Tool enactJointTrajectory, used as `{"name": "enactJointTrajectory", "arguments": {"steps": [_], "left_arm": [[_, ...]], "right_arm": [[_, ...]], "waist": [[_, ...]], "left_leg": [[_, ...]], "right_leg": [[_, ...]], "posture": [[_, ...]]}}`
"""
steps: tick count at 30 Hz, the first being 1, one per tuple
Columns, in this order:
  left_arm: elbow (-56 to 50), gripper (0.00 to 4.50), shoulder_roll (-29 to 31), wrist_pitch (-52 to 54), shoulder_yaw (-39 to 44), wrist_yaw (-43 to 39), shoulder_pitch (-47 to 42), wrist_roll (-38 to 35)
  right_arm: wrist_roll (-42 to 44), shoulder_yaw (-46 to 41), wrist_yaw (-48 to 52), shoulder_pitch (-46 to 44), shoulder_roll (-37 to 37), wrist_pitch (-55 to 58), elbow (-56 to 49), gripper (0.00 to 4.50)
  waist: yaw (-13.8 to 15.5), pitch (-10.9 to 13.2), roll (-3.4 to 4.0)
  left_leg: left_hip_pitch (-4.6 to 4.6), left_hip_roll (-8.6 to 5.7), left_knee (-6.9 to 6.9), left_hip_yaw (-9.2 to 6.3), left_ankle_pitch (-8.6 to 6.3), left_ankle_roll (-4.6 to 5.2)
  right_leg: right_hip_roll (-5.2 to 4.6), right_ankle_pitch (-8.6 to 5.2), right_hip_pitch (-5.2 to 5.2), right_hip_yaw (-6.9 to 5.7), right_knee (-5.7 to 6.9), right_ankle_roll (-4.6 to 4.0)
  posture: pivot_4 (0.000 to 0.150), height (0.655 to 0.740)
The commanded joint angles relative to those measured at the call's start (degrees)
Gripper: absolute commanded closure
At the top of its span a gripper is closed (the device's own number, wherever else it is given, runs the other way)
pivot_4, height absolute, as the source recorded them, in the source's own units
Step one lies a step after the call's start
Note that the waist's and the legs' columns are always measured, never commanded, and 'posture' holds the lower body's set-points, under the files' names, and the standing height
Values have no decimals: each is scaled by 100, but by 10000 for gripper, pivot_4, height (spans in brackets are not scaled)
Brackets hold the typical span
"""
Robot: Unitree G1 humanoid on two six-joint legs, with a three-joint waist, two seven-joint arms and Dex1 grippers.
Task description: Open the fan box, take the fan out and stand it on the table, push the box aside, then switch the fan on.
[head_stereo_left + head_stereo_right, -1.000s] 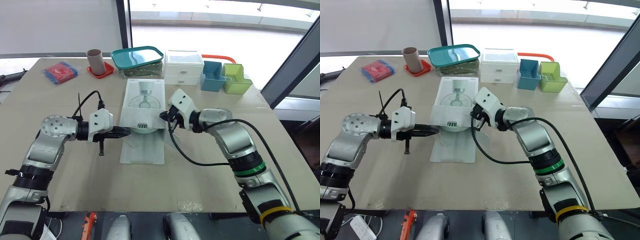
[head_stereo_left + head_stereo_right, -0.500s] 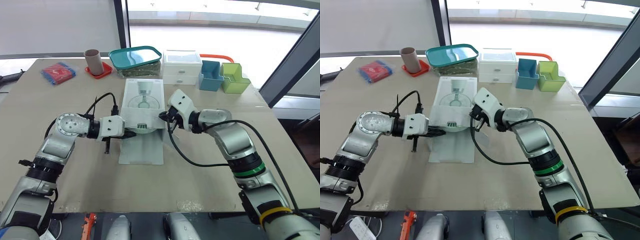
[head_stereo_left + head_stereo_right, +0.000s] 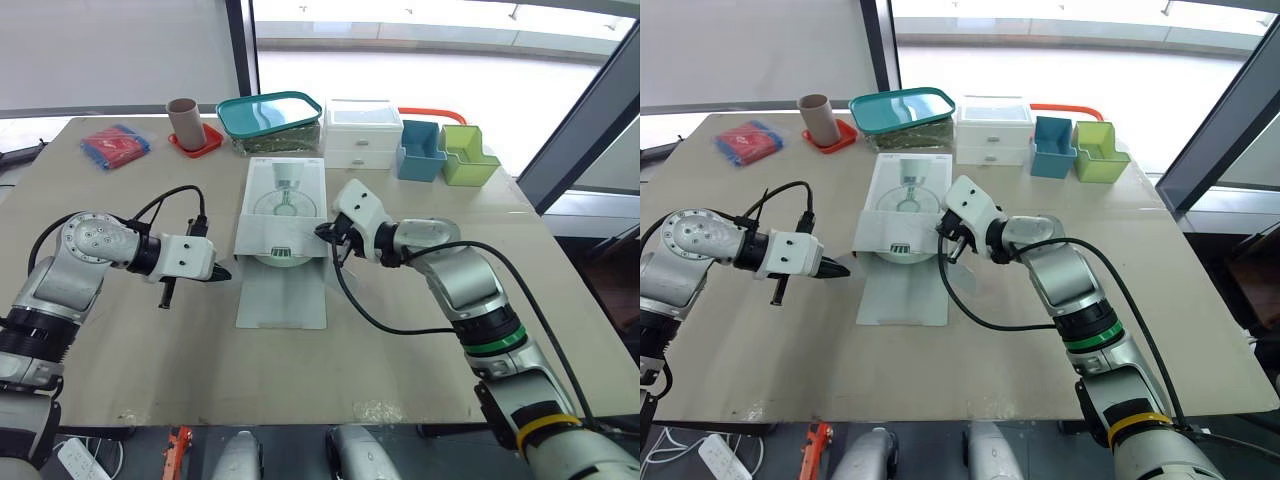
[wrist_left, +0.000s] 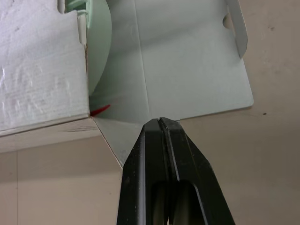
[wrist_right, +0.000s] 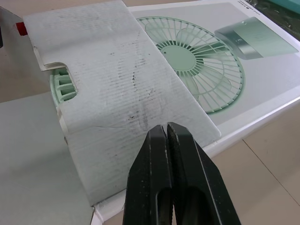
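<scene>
Fan box (image 3: pixel 285 205) (flap open); right gripper (image 3: pixel 325 233) clenched at its edge; left gripper (image 3: pixel 223 273) clenched, beside.

Legible text: none.
Fan box (image 3: pixel 285 205) — the lid carries a printed picture of a fan, with no wording readable on it.
Small notch in the box's near flap, at 6 o'clock of the printed fan — the green fan's slats show through.

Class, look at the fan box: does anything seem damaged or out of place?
The fan box has its cardboard flap scuffed with dark smudges and creased. The green fan peeks out beneath it. Nothing else stands out.
</scene>
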Motion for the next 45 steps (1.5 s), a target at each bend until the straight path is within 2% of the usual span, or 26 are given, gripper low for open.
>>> {"name": "enactJointTrajectory", "arguments": {"steps": [1,9,13,16,24,31,45], "left_arm": [[72,45000,217,13,147,-24,-45,32],[1031,45000,51,-515,-76,694,-343,882],[1215,45000,-354,-366,62,1000,-476,676],[1528,45000,-440,-642,-115,1449,-571,1134],[2332,45000,-942,-954,-55,2326,-1011,1317],[2543,45000,-1200,-959,62,2382,-1098,1049],[2390,45000,-1299,-895,85,2268,-957,926]], "right_arm": [[-45,59,2,3,24,-32,7,44151],[-52,55,34,-19,-4,-20,-10,44151],[-65,58,37,-22,-21,-29,-5,44151],[-62,56,47,-15,-35,-12,-34,44151],[-63,40,57,-20,-63,-9,-65,44151],[-63,38,63,-32,-67,-20,-57,44151],[-63,43,87,-66,-65,-32,-15,44151]], "waist": [[0,0,0],[-6,0,0],[-7,0,0],[-6,0,0],[-15,-1,0],[-20,-1,-1],[-63,-1,-1]], "left_leg": [[0,0,0,0,0,0],[-6,1,2,4,0,0],[-7,1,2,5,0,0],[-8,0,2,5,0,0],[-9,-3,9,7,1,-1],[-10,-3,11,7,1,-1],[-11,-5,11,6,1,-2]], "right_leg": [[0,0,0,0,0,0],[1,-1,-16,2,17,-2],[1,-1,-17,3,18,-2],[0,-1,-20,2,22,-2],[-2,-3,-29,4,46,-2],[-2,-3,-30,3,47,-2],[-4,-3,-29,3,49,-1]], "posture": [[1500,7400],[1500,7400],[1500,7400],[1500,7400],[1500,7400],[1500,7400],[1500,7400]]}}
